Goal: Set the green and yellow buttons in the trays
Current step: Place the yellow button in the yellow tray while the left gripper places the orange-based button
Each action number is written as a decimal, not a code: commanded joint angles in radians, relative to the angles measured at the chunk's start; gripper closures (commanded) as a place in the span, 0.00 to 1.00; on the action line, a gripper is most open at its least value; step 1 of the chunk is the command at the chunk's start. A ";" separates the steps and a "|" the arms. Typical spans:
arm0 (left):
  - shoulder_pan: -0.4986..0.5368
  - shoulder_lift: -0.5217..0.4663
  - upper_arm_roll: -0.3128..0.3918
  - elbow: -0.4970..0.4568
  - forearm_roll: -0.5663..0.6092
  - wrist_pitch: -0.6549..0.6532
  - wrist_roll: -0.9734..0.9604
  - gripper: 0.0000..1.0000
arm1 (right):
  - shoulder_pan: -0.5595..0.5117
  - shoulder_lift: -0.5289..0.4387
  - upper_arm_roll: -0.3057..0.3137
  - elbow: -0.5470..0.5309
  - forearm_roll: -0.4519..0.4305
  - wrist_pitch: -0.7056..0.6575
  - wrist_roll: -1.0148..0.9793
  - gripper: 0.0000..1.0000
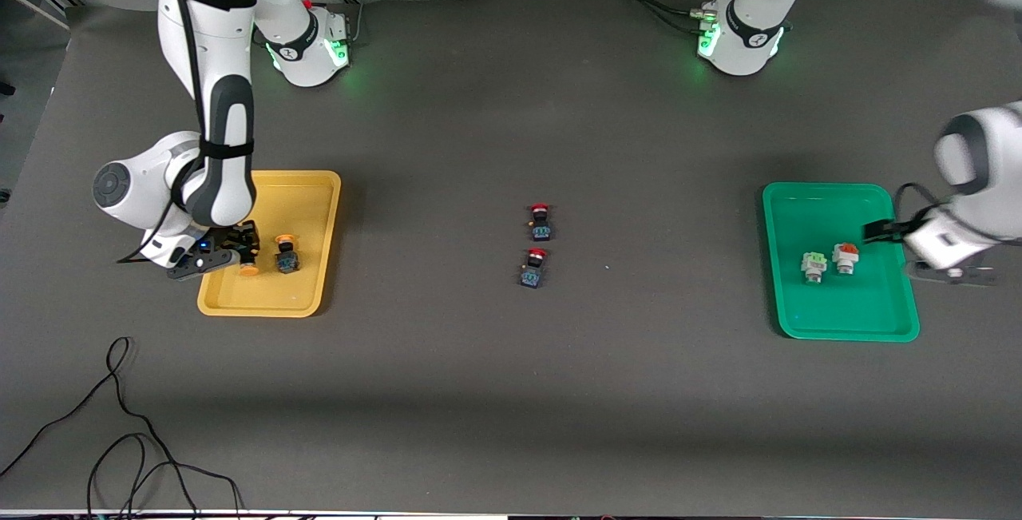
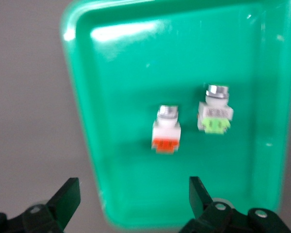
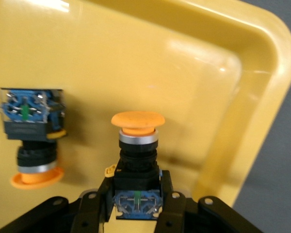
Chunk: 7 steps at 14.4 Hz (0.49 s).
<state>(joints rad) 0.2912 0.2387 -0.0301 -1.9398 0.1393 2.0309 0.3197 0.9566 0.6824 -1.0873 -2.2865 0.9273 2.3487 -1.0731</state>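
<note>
The mustard yellow tray [image 1: 307, 192] lies at the right arm's end of the table. My right gripper [image 1: 236, 255] is low over it, shut on the dark body of a yellow-capped button [image 1: 248, 270], also seen in the right wrist view [image 3: 137, 145] between the fingers of the right gripper [image 3: 137, 183]. A second yellow button [image 1: 286, 256] lies in the tray beside it [image 3: 33, 141]. The green tray [image 1: 830, 320] at the left arm's end holds a light-green button [image 1: 813, 266] [image 2: 215, 115]. My left gripper [image 1: 882, 230] [image 2: 133, 194] is open and empty over that tray's edge.
A white-bodied button with an orange-red end [image 1: 845, 256] [image 2: 166, 133] lies beside the green one in the green tray. Two red-capped dark buttons [image 1: 540, 220] [image 1: 533, 267] lie mid-table. Black cables [image 1: 120, 424] trail near the front edge at the right arm's end.
</note>
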 commanded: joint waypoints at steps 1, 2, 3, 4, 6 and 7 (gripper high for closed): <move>0.008 -0.045 -0.014 0.210 -0.038 -0.297 0.021 0.00 | -0.016 -0.018 0.012 0.013 0.027 0.000 -0.039 0.00; 0.008 -0.070 -0.011 0.252 -0.078 -0.366 0.019 0.00 | -0.001 -0.029 0.006 0.013 0.025 -0.002 -0.039 0.00; 0.006 -0.109 -0.011 0.255 -0.095 -0.400 0.012 0.00 | 0.005 -0.049 -0.014 0.015 0.025 -0.006 -0.031 0.00; 0.000 -0.152 -0.013 0.249 -0.101 -0.429 0.009 0.00 | 0.016 -0.090 -0.038 0.019 0.019 -0.017 -0.018 0.00; -0.006 -0.208 -0.017 0.246 -0.133 -0.489 -0.014 0.00 | 0.081 -0.115 -0.133 0.041 -0.011 -0.084 0.025 0.00; -0.016 -0.234 -0.020 0.245 -0.177 -0.503 -0.059 0.00 | 0.161 -0.109 -0.225 0.074 -0.054 -0.151 0.092 0.00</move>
<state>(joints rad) 0.2895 0.0556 -0.0457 -1.6821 0.0150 1.5612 0.3113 1.0138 0.6285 -1.1814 -2.2428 0.9240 2.2881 -1.0649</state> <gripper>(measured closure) 0.000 0.000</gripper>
